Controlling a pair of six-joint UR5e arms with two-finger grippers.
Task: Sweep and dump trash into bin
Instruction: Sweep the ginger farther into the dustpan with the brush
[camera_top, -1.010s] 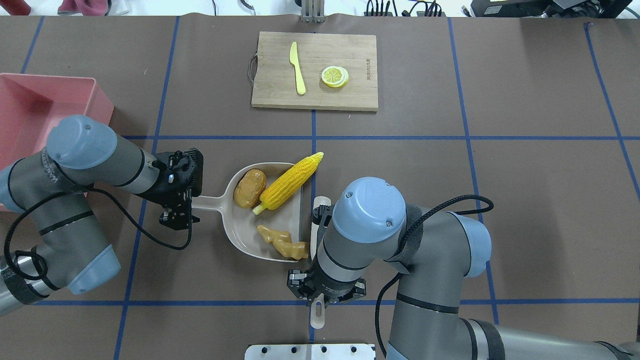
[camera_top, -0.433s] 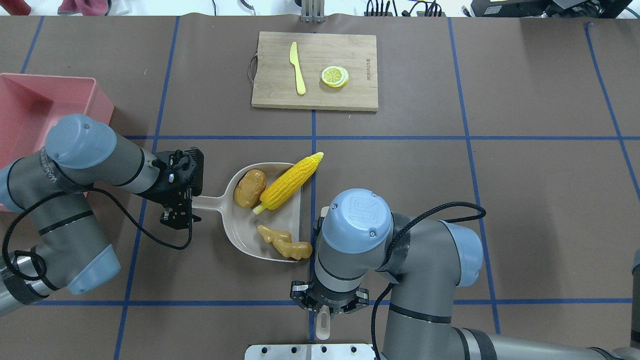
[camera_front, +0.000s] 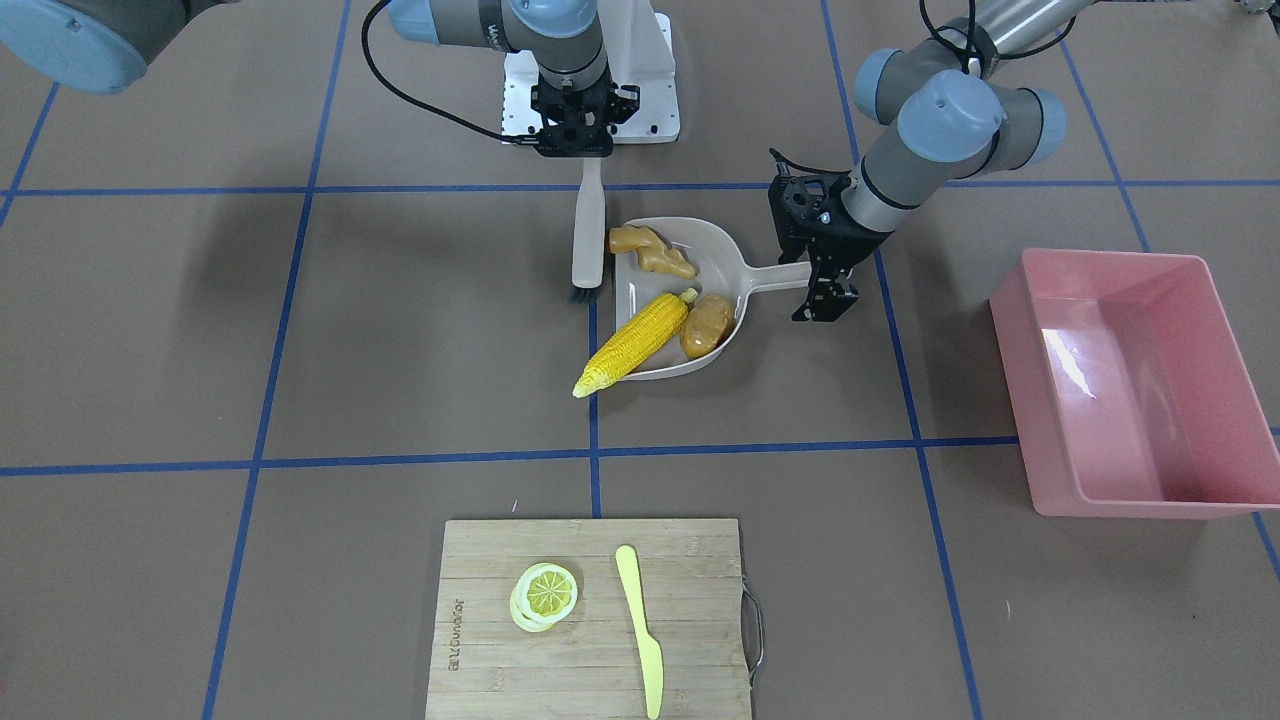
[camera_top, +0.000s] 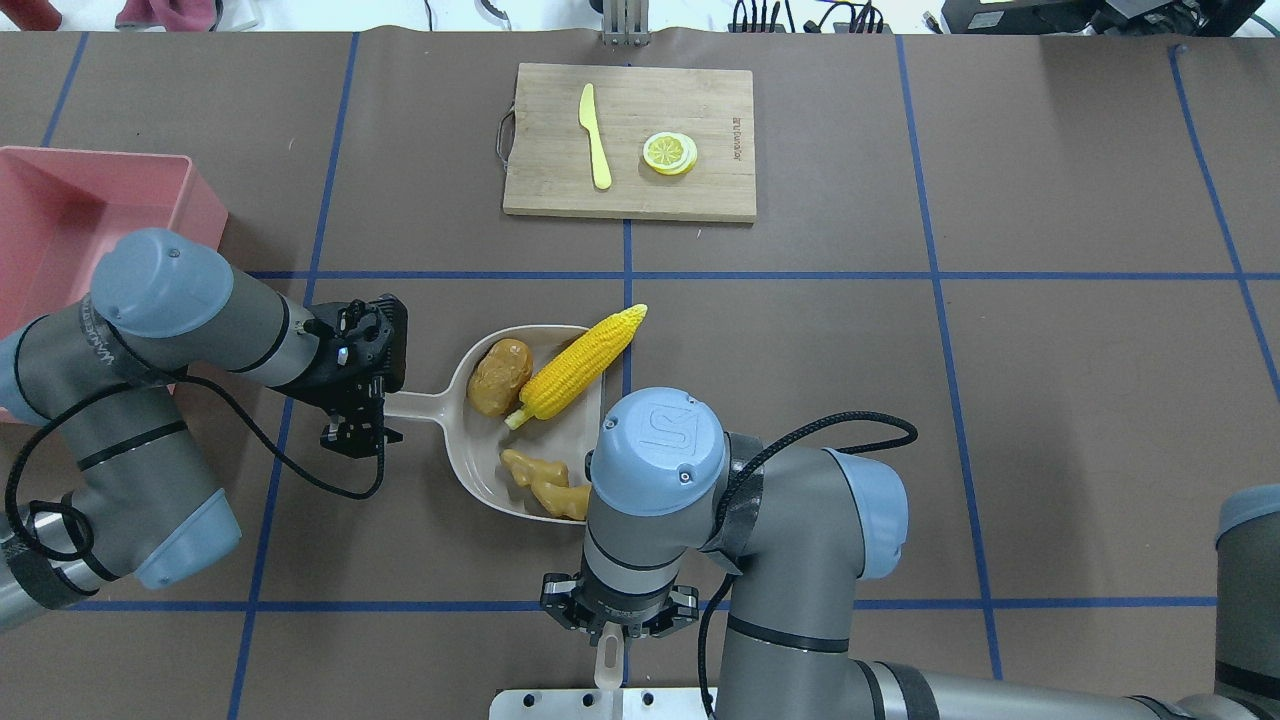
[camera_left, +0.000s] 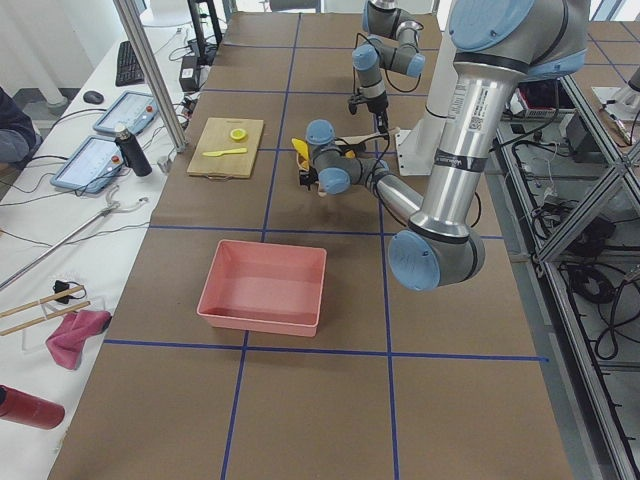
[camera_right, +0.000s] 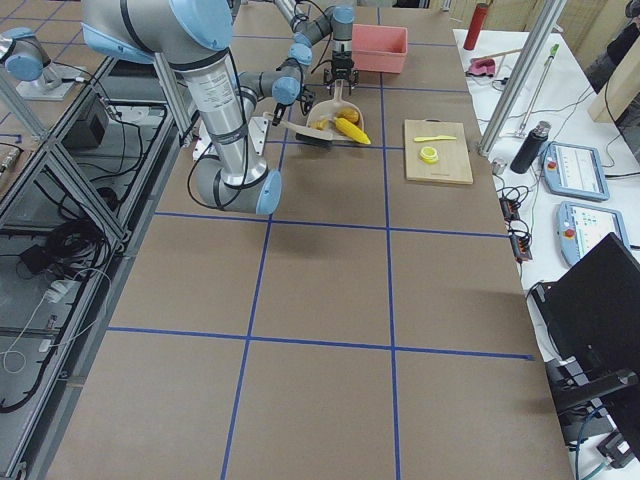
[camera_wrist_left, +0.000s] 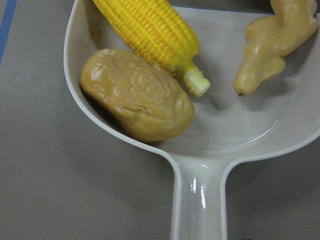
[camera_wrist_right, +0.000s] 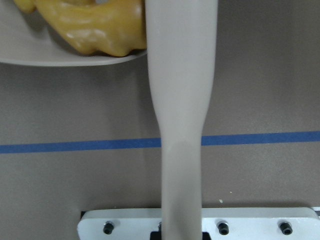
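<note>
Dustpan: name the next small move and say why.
Probably a short stroke of the brush by the right gripper against the ginger root. The ginger root and potato lie inside the dustpan, but the root lies near its open edge and might roll out on lifting. The left gripper is open at the handle; the bin stands apart.

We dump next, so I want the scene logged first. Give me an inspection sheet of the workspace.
Surface: brown table, blue tape grid.
Job's things: corn cob, potato, ginger root in dustpan, corn tip overhanging its lip; pink bin empty.
Clutter: cutting board with knife, lemon slice.
Grippers: left gripper open at dustpan handle; right gripper shut on brush.
Cables: black cable looped at each arm.
Surroundings: tablets, bottle on side bench.
</note>
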